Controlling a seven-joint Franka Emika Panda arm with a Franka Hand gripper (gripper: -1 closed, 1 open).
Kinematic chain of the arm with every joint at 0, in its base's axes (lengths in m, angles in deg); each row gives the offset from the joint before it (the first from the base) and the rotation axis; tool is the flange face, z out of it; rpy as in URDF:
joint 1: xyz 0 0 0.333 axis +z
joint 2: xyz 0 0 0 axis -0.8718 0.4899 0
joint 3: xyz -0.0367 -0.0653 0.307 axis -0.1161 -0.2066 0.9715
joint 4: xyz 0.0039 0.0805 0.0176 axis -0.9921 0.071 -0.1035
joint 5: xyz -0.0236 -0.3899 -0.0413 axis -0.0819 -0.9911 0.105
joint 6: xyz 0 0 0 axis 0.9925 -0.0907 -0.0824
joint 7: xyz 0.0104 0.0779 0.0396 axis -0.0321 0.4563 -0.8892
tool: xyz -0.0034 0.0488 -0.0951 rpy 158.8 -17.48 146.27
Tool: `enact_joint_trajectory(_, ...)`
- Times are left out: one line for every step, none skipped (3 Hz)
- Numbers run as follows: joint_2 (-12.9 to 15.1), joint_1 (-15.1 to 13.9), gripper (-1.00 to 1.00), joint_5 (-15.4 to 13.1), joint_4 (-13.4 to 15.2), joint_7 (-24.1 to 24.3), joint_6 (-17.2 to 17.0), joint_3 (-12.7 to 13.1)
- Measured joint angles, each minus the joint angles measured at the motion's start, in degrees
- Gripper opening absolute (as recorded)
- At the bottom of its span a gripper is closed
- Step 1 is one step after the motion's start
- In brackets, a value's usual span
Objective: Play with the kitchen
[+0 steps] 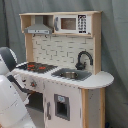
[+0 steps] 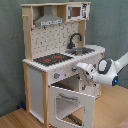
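Note:
The kitchen (image 1: 65, 50) is a tall white and light-wood toy with a grey hood (image 1: 39, 30), a red-ringed stove (image 1: 36, 66), a steel sink (image 1: 70, 75) and a black faucet (image 1: 84, 57). In the second exterior view the kitchen (image 2: 50, 30) has its windowed oven door (image 2: 72, 102) swung down and open. My gripper (image 2: 79, 67) sits at the front panel just under the counter edge, above the open door. In the first exterior view my white arm (image 1: 11, 95) fills the lower left.
A toy microwave (image 1: 75, 23) sits in the top shelf. A windowed cupboard door (image 1: 61, 106) below the sink is shut. A grey curtain (image 1: 115, 45) hangs behind. The kitchen stands on a wooden floor (image 2: 15, 120).

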Motion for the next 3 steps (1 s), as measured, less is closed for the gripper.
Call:
enact_joint_trajectory(-0.16, -0.07, 1.00, 0.58, -2.73, -4.95, -2.79, 0.34)
enact_joint_trajectory(-0.18, 0.31, 1.00, 0.58, -6.34, -9.20, -4.06, 0.57)
enact_joint_trajectory(-0.19, 1.56, 1.00, 0.58, -10.24, -13.99, -6.01, 1.45)
